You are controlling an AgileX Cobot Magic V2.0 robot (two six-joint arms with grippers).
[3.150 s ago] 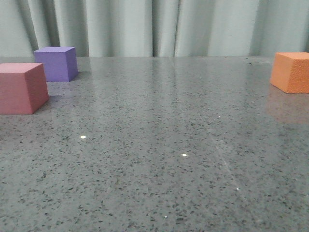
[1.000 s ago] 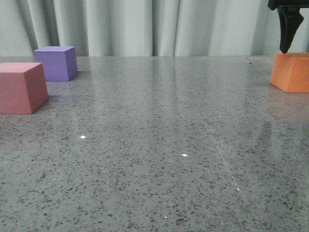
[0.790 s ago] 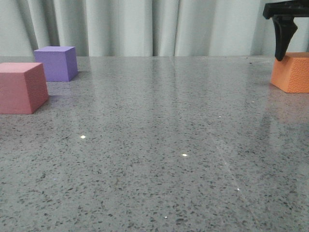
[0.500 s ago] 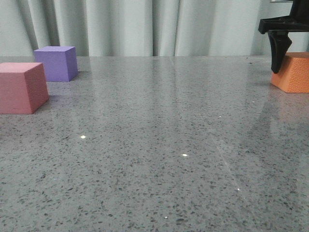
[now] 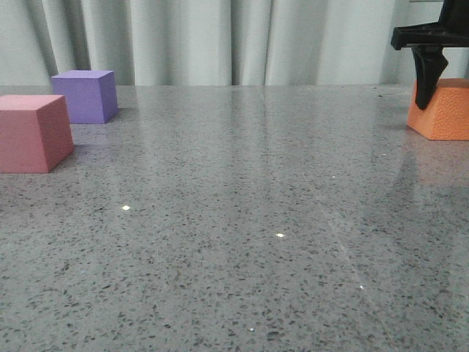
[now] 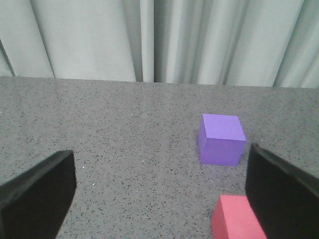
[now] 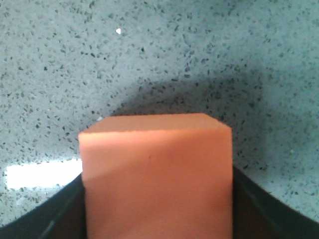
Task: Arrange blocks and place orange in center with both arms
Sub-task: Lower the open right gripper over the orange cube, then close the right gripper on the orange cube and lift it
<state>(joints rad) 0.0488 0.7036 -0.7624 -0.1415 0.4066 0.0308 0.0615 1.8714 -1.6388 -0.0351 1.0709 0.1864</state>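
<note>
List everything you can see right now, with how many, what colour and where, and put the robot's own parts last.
Pink cube: one, pink, near left edge of the table.
Purple cube: one, purple, just behind the pink cube, apart from it.
Orange cube: one, orange, far right of the table, between the right gripper's fingers.
Table: one, grey speckled stone.
Curtain: one, pale grey-green, behind the table.
Right gripper: one, black, around the orange cube, fingers against both its sides.
Left gripper: one, black, open, above the table facing the purple and pink cubes.
</note>
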